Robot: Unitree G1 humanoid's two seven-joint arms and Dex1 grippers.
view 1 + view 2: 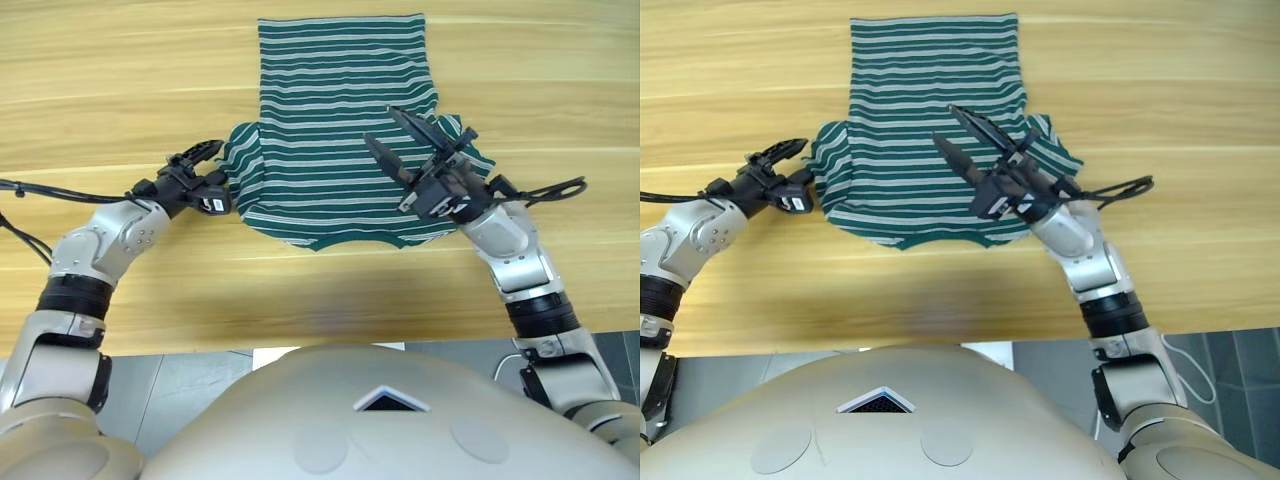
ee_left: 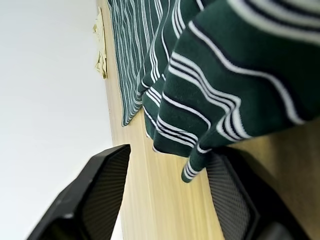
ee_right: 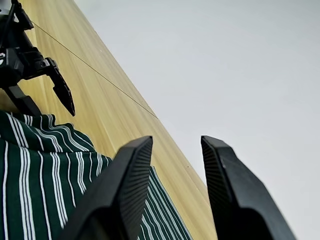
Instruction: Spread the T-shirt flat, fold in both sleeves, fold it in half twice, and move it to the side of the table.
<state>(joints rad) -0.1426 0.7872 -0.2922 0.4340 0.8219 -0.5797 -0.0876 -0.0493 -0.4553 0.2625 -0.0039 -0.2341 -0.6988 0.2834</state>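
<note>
The T-shirt [image 1: 335, 110], dark green with white stripes, lies on the wooden table [image 1: 120, 70] with its hem far from me and its collar near me. Its left sleeve [image 1: 242, 150] is bunched against the body. My left gripper [image 1: 220, 165] is low at that sleeve's edge and open; in the left wrist view the sleeve's hem [image 2: 200, 150] hangs between the spread fingers [image 2: 100, 185]. My right gripper [image 1: 392, 138] hovers open above the shirt's right shoulder, nothing between its fingers [image 3: 127, 180]. The right sleeve [image 1: 470, 150] lies crumpled beside it.
Bare wood surrounds the shirt on both sides. The table's near edge [image 1: 300, 345] runs just in front of me. Black cables trail from both wrists, one [image 1: 60, 192] over the table on the left and one [image 1: 555, 188] on the right.
</note>
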